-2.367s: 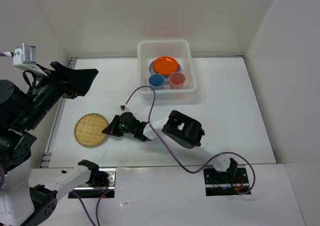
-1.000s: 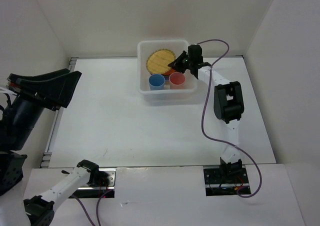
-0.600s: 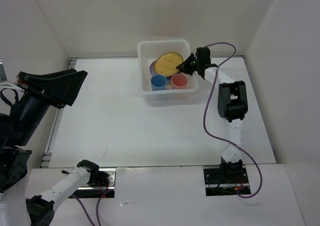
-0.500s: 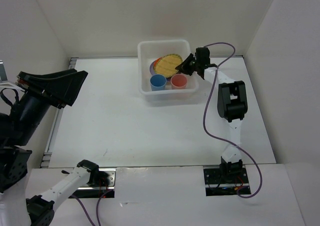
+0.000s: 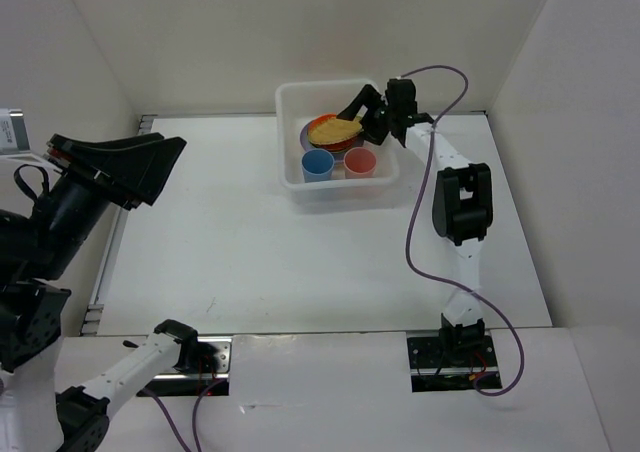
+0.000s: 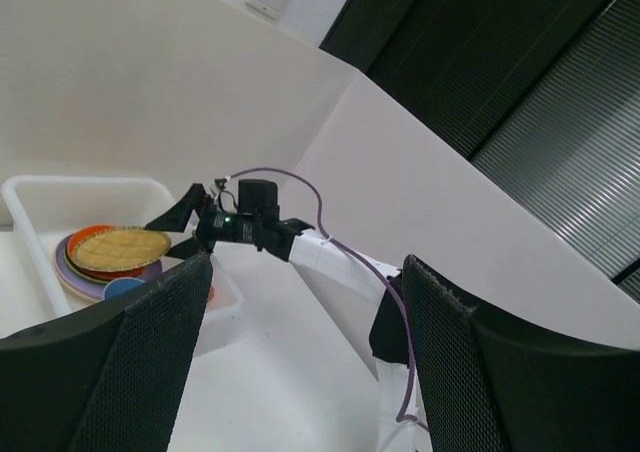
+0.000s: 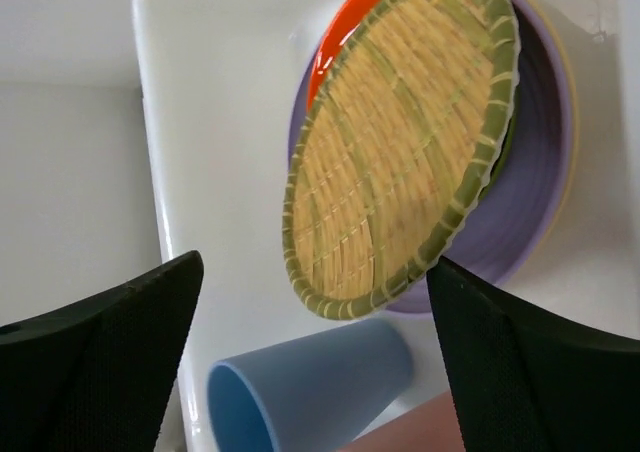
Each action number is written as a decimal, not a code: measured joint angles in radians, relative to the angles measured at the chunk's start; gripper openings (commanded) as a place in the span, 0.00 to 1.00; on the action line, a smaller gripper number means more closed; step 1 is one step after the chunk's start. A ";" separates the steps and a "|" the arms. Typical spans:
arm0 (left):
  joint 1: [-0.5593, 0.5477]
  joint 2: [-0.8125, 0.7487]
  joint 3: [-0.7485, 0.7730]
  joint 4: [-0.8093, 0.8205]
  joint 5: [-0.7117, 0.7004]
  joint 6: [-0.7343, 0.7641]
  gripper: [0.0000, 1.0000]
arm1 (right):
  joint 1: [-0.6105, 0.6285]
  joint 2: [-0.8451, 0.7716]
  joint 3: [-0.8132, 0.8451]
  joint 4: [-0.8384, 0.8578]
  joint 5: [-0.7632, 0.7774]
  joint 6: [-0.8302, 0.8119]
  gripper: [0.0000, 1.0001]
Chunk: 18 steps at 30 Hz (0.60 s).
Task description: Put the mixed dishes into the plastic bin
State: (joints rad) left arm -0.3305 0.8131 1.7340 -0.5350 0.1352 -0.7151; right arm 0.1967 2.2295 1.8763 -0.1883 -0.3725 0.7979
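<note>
The right tool [image 5: 365,120] stands with its jaws spread wide and has hold of nothing. It hangs over the far right corner of the plastic bin [image 5: 290,97], above the rim, with one finger reaching left over the stacked dishes. In the right wrist view the left finger sits well clear of the bamboo plate [image 7: 400,152] and the tip of the right finger is right at its edge.

The bamboo plate lies inside the bin on top of the plate stack, tilted rather than flat. The orange plate [image 7: 335,32] shows from under one edge of it, and the wider lavender plate [image 7: 530,202] rings the stack below. The stack fills the far half of the bin, close to the bin's far wall. In the near half the blue cup [image 5: 317,163] and the pink cup [image 5: 360,161] stand side by side, blue on the left, just inside the near wall.

The bin sits at the far middle of the white worktop [image 5: 300,252], near the far wall and well apart from both side walls.

The left tool [image 5: 160,170] is raised at the far left, well apart from the bin, jaws wide apart and gripping nothing.
</note>
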 measured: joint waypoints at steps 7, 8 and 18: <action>0.000 0.051 -0.024 0.014 0.047 0.001 0.86 | 0.051 -0.102 0.180 -0.192 0.066 -0.093 0.99; 0.000 0.061 -0.032 0.016 0.053 0.001 0.86 | 0.058 -0.144 0.181 -0.201 0.071 -0.105 0.99; 0.000 0.098 -0.119 0.028 0.107 0.001 0.86 | 0.084 -0.698 -0.006 -0.219 0.073 -0.191 0.99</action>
State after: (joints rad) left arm -0.3305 0.9108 1.6146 -0.5072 0.2424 -0.7139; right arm 0.2802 1.5318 1.8706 -0.4068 -0.2996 0.6071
